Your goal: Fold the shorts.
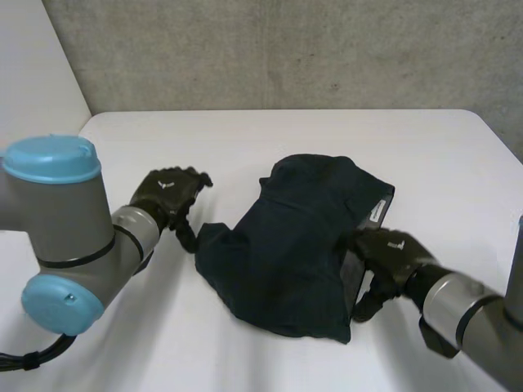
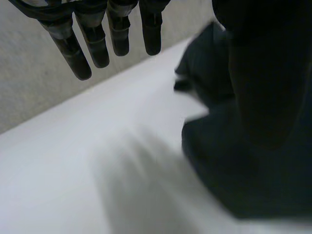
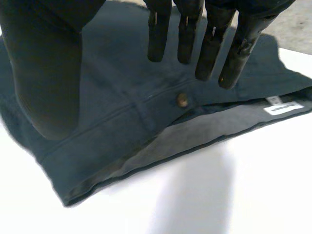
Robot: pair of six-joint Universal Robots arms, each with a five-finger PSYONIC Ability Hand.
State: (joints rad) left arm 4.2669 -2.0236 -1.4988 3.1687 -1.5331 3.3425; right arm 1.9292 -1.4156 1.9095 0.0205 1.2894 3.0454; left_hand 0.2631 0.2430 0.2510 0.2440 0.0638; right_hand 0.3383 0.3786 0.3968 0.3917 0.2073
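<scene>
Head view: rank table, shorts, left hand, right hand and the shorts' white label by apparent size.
1. table
2. shorts
3. left hand and right hand: they look alike, so not ranked
4. label

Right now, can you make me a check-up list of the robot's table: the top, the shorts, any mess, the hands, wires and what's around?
Surface: white table, smooth and flat.
Job's things: dark navy fabric shorts, lying rumpled near the middle, not yet neatly folded. The waistband, with a small brown button and a white label, is on the right hand's side.
Clutter: nothing seen.
Hands: left hand open, fingers straight, beside the shorts' left corner. Right hand open, fingers straight over the waistband.
Cables: nothing seen on the tabletop.
Surroundings: grey concrete wall behind the table.
</scene>
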